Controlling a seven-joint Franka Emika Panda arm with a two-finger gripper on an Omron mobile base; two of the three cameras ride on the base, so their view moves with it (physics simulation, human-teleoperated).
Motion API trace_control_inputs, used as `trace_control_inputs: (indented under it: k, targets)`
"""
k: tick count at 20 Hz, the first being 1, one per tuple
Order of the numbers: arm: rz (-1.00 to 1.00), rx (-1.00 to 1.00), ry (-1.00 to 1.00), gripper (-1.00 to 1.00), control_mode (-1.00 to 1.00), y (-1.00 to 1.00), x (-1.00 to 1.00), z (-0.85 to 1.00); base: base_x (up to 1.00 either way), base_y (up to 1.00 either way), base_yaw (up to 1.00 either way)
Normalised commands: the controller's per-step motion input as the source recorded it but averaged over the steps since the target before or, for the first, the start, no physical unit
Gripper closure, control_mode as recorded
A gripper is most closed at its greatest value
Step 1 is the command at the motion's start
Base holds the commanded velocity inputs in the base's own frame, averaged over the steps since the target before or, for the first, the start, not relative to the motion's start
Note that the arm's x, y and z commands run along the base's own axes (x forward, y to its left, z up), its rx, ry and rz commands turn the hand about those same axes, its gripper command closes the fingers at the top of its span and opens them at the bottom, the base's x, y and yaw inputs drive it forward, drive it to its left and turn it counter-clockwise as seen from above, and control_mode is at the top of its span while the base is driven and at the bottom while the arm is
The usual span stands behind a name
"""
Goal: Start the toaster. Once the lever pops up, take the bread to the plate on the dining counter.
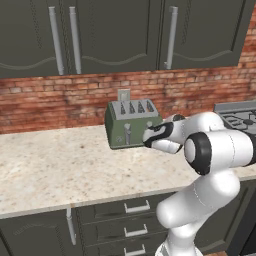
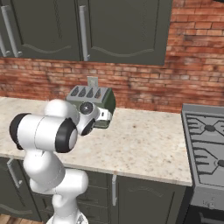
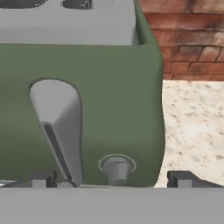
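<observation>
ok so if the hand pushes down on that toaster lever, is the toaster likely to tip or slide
Probably not tip: the toaster is boxy, wider than tall, and sits flat on the counter. It might slide slightly, since the stone top looks smooth. The lever runs in a vertical slot, so a downward push should mostly press it into the counter.

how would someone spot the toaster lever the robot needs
Against the brick wall, a green toaster stands on the beige counter. Its front carries two silver levers; the lever needed is the right-hand one, beside a round knob.
</observation>
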Motion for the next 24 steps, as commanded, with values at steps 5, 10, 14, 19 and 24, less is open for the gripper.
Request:
trace_control_inputs:
  k: [5, 10, 14, 19, 24]
  targets:
    - [0.00, 0.00, -0.10, -1.00, -1.00, 0.00, -0.05, 0.28, 0.00, 0.00, 0.00]
    - [0.00, 0.00, -0.09, -1.00, -1.00, 0.00, -0.10, 0.29, 0.00, 0.00, 0.00]
    - [0.00, 0.00, -0.12, -1.00, -1.00, 0.00, -0.07, 0.20, 0.00, 0.00, 0.00]
    - [0.00, 0.00, -0.08, -1.00, -1.00, 0.00, 0.00, 0.20, 0.00, 0.00, 0.00]
    - [-0.02, 0.00, -0.03, -1.00, -1.00, 0.00, 0.01, 0.22, 0.00, 0.00, 0.00]
